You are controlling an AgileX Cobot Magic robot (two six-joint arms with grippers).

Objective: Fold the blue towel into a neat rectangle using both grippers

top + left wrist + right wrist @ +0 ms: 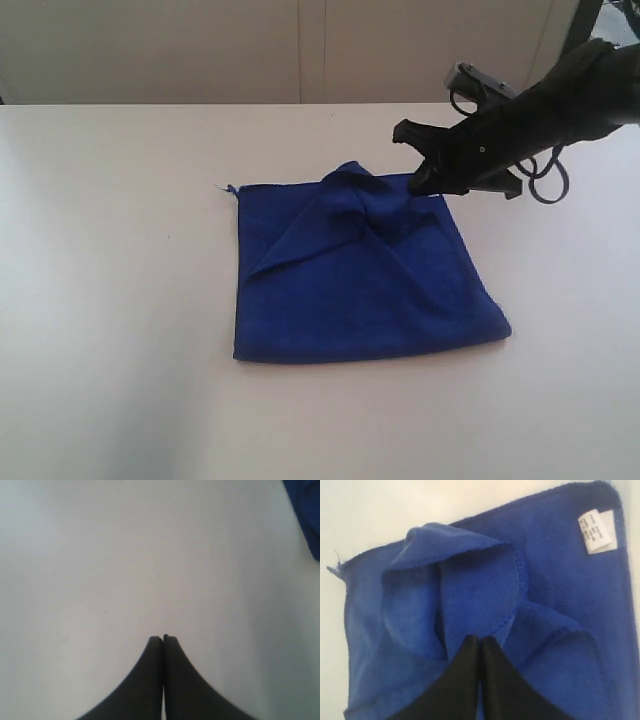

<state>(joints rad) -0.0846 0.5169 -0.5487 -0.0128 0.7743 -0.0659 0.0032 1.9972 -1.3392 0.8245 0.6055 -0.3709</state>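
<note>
Right gripper (420,183): black jaws pinched shut on raised fold of deep-blue microfibre towel (370,290).
Left gripper (163,637): closed, empty.
Risk: shallow pinch could slip, collapsing fold.

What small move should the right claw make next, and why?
Probably raise the right claw a little, to lift the fold. It is shut on a raised fold of the blue towel, which lies bunched, not flat. The left claw is shut over bare table, apart from the towel.
</note>
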